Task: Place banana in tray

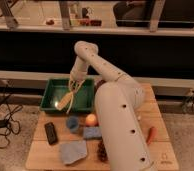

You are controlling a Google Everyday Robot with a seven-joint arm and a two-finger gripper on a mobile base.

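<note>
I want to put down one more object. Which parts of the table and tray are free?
The tray floor is bare left of the banana, which hangs from the gripper above it. The table's front-left corner, beside the grey cloth, is also bare. The middle is crowded: black remote, blue cup, orange ball.
</note>
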